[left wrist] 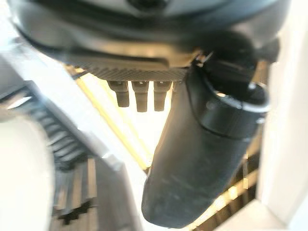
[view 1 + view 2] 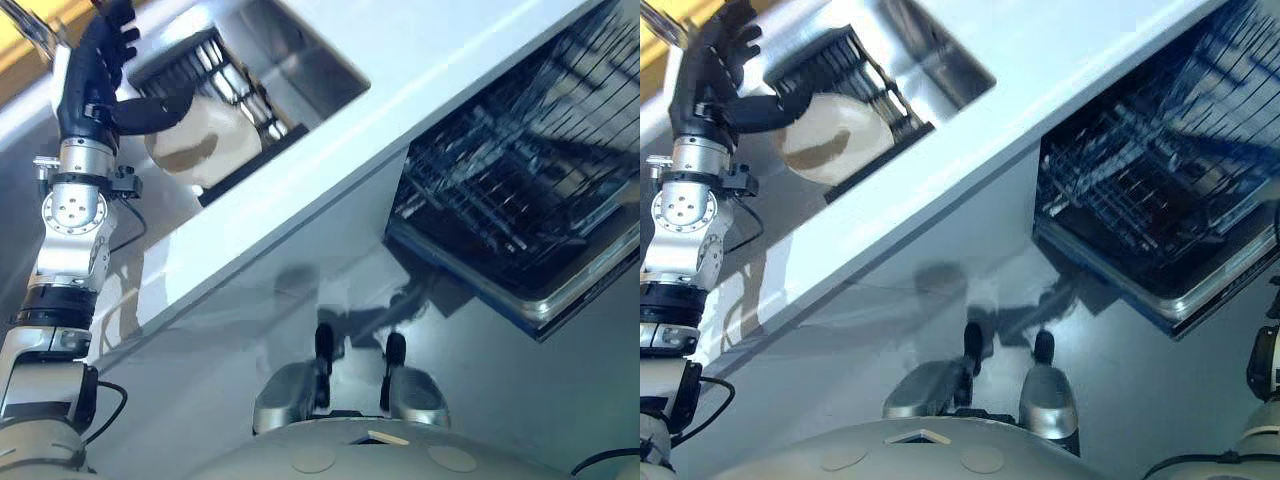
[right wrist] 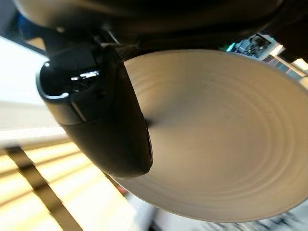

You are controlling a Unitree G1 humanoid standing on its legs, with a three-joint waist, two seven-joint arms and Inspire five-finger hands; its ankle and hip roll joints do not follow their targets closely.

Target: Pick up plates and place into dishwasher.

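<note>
A cream plate [image 2: 200,140] lies nearly flat on a black dish rack [image 2: 195,60] in the sink. My left hand [image 2: 95,70] is raised just left of it, open, fingers straight, with the thumb [image 2: 150,112] reaching across the plate's upper rim. The left wrist view has that thumb [image 1: 202,159] up close and the plate's pale edge [image 1: 19,178] beside the rack. In the right wrist view, my right hand [image 3: 106,120] is shut on a second cream plate [image 3: 226,134], its thumb pressed on the plate's face. The dishwasher's dark wire rack [image 2: 520,170] is pulled out at the right.
A pale counter [image 2: 400,90] runs diagonally between the steel sink [image 2: 300,60] and the dishwasher. The open dishwasher door [image 2: 530,300] juts out below the rack. Grey floor lies beneath.
</note>
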